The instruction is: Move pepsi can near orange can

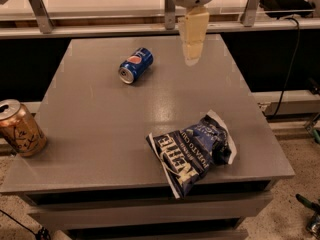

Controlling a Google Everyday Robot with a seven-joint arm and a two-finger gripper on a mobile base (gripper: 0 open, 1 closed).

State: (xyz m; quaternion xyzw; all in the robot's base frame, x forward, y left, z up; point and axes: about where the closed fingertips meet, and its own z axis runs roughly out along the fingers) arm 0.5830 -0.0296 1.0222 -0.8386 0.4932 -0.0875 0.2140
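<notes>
The pepsi can (pixel 135 65) lies on its side on the grey table (pixel 115 129), in the far left-middle part, silver end facing the front left. The orange can (pixel 18 128) stands tilted at the table's front left edge. My gripper (pixel 193 39) hangs above the far middle of the table, to the right of the pepsi can and well apart from it. It holds nothing that I can see.
A dark blue crinkled chip bag (pixel 192 149) lies at the table's front right. A rail with metal posts (pixel 38 4) runs behind the table. A black cable (pixel 291 69) hangs at the right, and the floor drops off past the table's right edge.
</notes>
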